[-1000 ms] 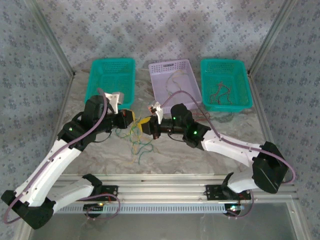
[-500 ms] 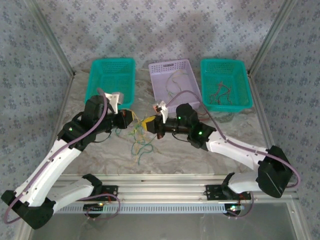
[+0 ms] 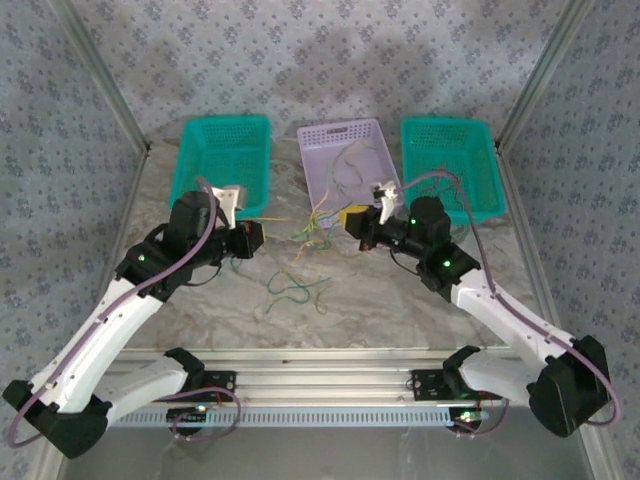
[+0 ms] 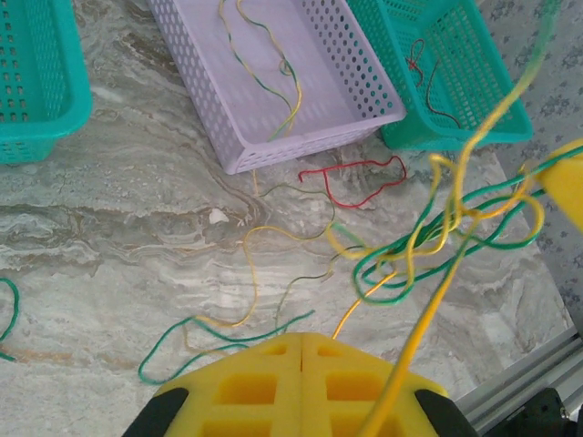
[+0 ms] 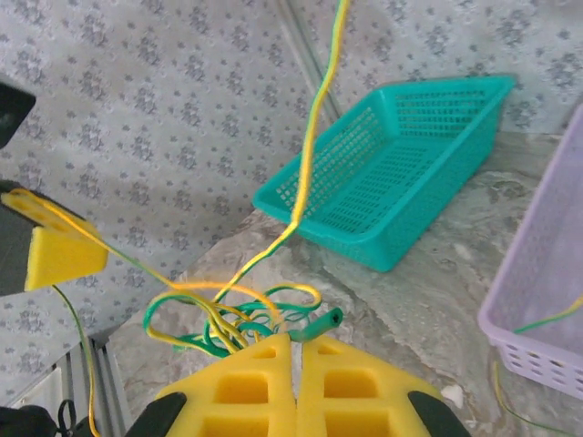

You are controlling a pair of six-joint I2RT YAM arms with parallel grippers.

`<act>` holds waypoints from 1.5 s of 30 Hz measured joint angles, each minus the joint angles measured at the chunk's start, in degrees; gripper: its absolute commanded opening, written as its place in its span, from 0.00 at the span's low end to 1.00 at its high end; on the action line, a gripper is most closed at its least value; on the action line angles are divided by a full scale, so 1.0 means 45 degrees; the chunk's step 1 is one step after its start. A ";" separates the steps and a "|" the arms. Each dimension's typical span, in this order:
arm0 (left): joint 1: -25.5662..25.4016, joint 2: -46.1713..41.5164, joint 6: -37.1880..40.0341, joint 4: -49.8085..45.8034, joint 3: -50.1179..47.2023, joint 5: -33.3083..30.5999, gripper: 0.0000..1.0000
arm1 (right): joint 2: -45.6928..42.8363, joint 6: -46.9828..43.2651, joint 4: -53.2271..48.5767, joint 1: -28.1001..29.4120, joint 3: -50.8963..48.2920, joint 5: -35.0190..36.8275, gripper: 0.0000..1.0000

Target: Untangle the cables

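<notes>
The cables form a green and yellow tangle (image 3: 318,222) hanging between my two grippers, above the marble table (image 3: 210,300). My left gripper (image 3: 256,234) is shut on a thin yellow-orange cable (image 4: 357,309) that runs up to the tangle (image 4: 446,232). My right gripper (image 3: 350,217) is shut on the tangle's other side, and a green cable end (image 5: 328,320) sticks out at its fingertips (image 5: 273,350). More loose green and yellow cables (image 3: 292,286) lie on the table below. A red cable (image 4: 357,178) lies near the lavender basket.
Three baskets stand at the back: an empty teal one (image 3: 222,160) on the left, a lavender one (image 3: 330,175) holding a few cables, and a teal one (image 3: 480,170) on the right holding red cables. A metal rail (image 3: 320,375) borders the near table edge.
My right gripper has swung right and back, away from the left gripper, drawing the tangle out between them. The left gripper has stayed in place.
</notes>
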 measured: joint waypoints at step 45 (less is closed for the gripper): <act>0.1977 0.0083 0.1389 -0.0743 0.0461 -0.1161 0.00 | -0.2963 0.1739 -0.8471 -0.7766 0.0083 0.6285 0.00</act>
